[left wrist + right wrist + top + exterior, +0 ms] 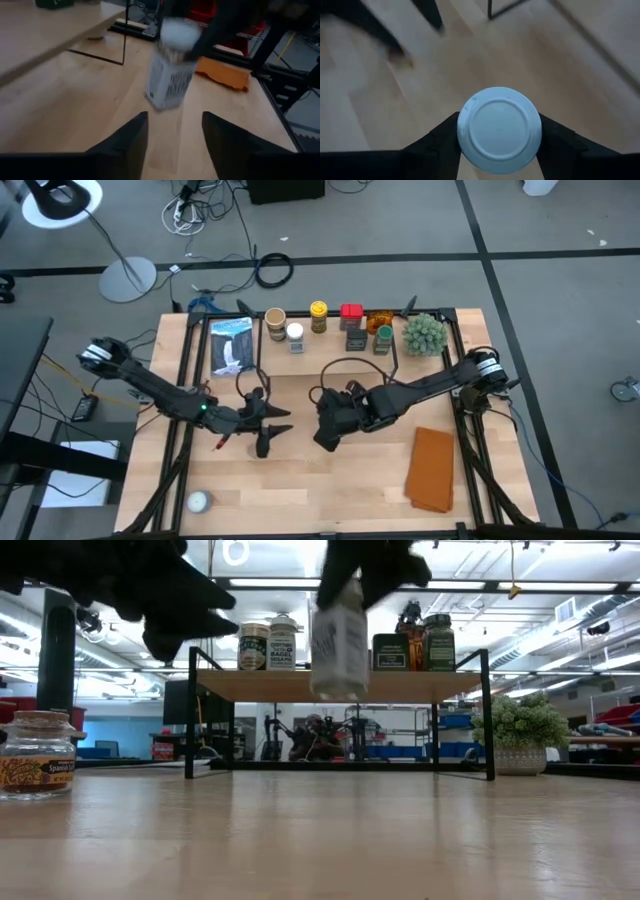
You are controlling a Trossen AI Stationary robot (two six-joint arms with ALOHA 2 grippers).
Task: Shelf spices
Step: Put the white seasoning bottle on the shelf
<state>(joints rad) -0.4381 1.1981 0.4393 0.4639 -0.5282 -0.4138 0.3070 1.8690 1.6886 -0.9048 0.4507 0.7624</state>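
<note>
From above I count seven or so spices already on the shelf (pixel 330 330) at the far side — jars, a red box (pixel 351 313), a dark tin (pixel 355 338); my right hand (pixel 330 425) sits mid-tabletop, the left hand (pixel 262 423) just beside it.

Level with the tabletop (pixel 320 840), the right hand (pixel 362 570) carries a white-lidded jar (pixel 338 645) in the air before the shelf; one brown-lidded jar (pixel 36 755) stands on the near left, unshelved.

Past the left fingers (pixel 127 142), spread apart and holding nothing, that lifted jar (pixel 170 70) hangs close.

The right wrist shows its fingers (pixel 437 145) clamped on the jar's pale lid (pixel 500 130).

I judge most of the work done — this jar and the brown-lidded one remain.
</note>
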